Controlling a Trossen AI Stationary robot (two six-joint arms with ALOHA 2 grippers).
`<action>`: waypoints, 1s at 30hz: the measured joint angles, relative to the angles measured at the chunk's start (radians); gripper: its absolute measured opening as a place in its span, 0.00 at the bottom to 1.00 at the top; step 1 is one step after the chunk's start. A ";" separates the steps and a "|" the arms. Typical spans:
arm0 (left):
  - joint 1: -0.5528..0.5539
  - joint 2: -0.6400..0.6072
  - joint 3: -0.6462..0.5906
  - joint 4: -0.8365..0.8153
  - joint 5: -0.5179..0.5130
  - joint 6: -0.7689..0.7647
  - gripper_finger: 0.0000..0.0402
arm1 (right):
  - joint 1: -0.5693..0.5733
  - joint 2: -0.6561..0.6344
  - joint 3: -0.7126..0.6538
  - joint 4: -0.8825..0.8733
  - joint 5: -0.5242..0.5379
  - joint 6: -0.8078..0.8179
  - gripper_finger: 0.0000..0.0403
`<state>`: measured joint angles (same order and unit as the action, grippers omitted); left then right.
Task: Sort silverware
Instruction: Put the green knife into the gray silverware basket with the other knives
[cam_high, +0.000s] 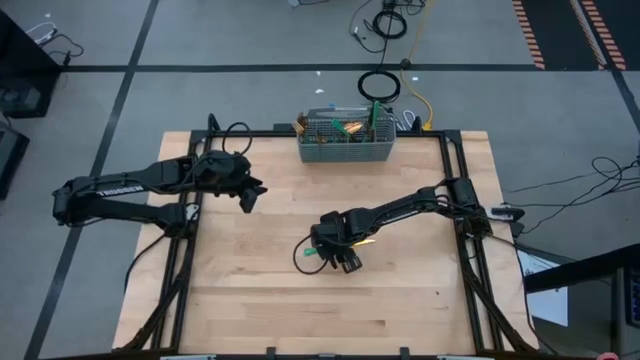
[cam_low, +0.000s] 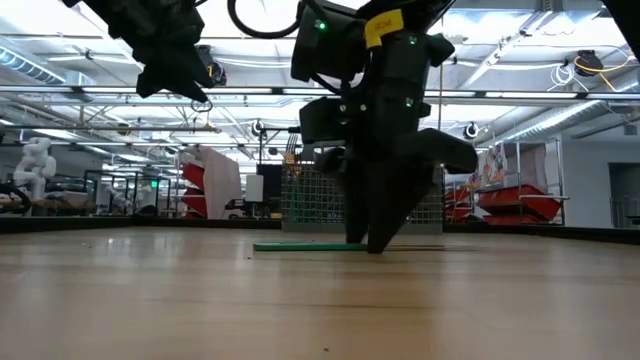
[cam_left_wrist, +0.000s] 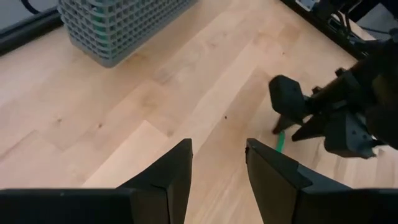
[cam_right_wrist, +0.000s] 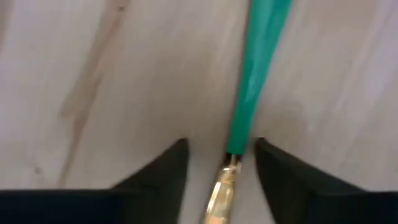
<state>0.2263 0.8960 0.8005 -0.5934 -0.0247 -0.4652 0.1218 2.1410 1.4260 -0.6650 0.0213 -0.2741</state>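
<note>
One piece of silverware lies flat on the wooden table, with a teal handle (cam_high: 311, 252) and a gold head end (cam_high: 368, 240). My right gripper (cam_right_wrist: 219, 155) is open and points down over it. Its fingertips are at the table on either side of the spot where the teal handle (cam_right_wrist: 249, 93) meets the gold neck (cam_right_wrist: 222, 186), and a gap shows on each side. The handle's free end (cam_low: 300, 246) sticks out beside the gripper (cam_low: 375, 240). More silverware stands in the grey mesh caddy (cam_high: 345, 140). My left gripper (cam_left_wrist: 217, 155) is open and waits above the table's left part (cam_high: 250, 195).
The caddy (cam_left_wrist: 112, 31) stands at the middle of the table's far edge. A black frame rail (cam_high: 455, 190) runs around the table. A cable loop (cam_high: 300, 258) hangs by my right wrist. Bare wood (cam_high: 250, 290) lies toward the near edge.
</note>
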 joint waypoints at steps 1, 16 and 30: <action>0.000 0.000 0.000 0.000 -0.006 0.000 0.38 | 0.001 0.005 0.001 -0.004 0.000 0.000 0.45; 0.000 0.000 0.000 0.000 -0.011 -0.001 0.38 | 0.008 -0.029 -0.011 -0.010 0.039 0.073 0.01; 0.000 0.000 0.000 0.001 -0.011 -0.001 0.38 | 0.018 -0.116 -0.015 -0.226 0.364 0.048 0.00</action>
<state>0.2264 0.8959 0.8005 -0.5927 -0.0353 -0.4664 0.1399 2.0252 1.4108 -0.8907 0.3852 -0.2265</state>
